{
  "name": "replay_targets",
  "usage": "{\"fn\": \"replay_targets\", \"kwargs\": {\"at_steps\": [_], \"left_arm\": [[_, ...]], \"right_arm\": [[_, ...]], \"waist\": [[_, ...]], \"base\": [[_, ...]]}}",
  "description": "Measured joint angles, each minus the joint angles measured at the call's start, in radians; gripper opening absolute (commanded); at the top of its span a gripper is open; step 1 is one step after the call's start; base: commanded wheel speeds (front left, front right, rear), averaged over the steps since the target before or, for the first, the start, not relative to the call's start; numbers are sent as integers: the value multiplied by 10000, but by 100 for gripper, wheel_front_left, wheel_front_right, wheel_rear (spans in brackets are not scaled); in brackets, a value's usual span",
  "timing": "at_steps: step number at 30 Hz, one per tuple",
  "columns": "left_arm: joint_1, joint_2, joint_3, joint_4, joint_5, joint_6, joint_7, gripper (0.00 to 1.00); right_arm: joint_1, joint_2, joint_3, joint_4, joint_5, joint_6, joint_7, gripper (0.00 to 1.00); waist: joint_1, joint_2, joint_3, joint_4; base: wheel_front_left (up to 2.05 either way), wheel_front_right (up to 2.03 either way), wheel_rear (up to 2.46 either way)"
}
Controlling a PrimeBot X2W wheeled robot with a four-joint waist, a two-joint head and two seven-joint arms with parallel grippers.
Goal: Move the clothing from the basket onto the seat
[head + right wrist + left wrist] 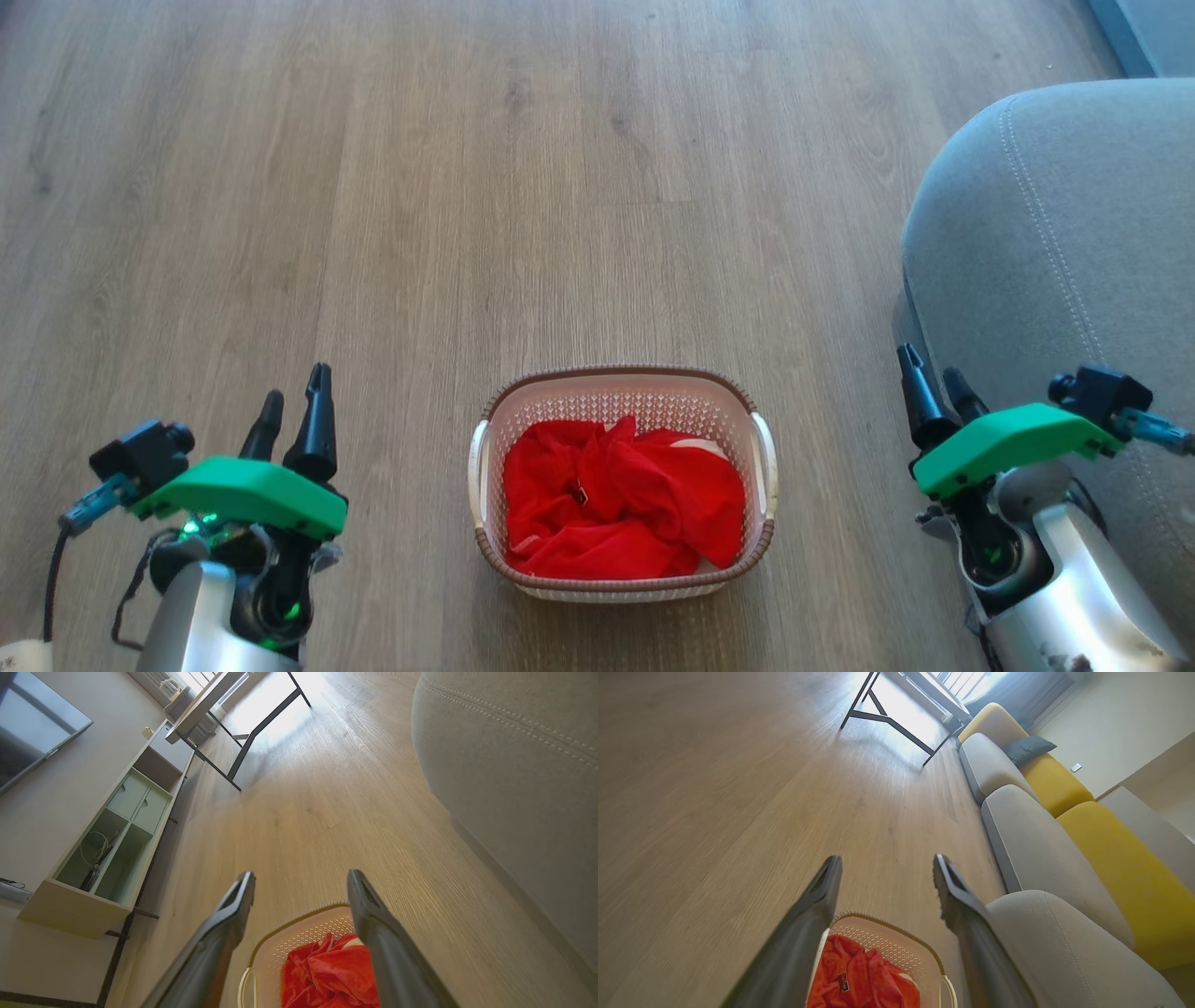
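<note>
Progress, seat (1055, 233): grey cushion to the right of the basket (616, 371), separated from it by a strip of wooden floor (560, 187). The part in view carries no garment, so nothing is judged delivered.
Progress, basket: stands upright on the floor, loaded.
Progress, clothing (616, 504): red heap lying inside the basket, covering its bottom almost from wall to wall and sitting below the rim. The whole transfer is judged to remain.
Progress, left gripper (297, 385): left of the basket and clear of it. Fingers spread apart, nothing between them.
Progress, right gripper (929, 364): right of the basket, on the side toward the seat. Fingers spread apart in its own wrist view, empty, touching neither basket nor cloth.
Stage, judged: opening of the task. No piece is lifted or gripped, and a reach down into the basket is yet to be made.
Hidden, seat: cut off at the right and lower edges of the head view, so most of its surface away from the basket goes unchecked.
Hidden, basket: bottom concealed under the heap.
Hidden, clothing: folds run together, so the number of pieces cannot be told. A white patch shows at the heap's far right. A small dark mark near its middle is too small to identify.
</note>
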Motion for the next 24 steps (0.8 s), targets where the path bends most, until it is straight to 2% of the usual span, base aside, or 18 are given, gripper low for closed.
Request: {"fn": "replay_targets", "kwargs": {"at_steps": [17, 24], "left_arm": [[-429, 265, -621, 242, 2180, 276, -504, 100], [-646, 341, -798, 462, 2953, 349, -671, 100]], "right_arm": [[-809, -263, 823, 652, -1847, 0, -451, 100], [-1130, -324, 763, 570, -2727, 0, -702, 100]], "waist": [[0, 0, -1, 15], [0, 0, 44, -2]], "base": [[0, 0, 0], [0, 0, 0]]}}
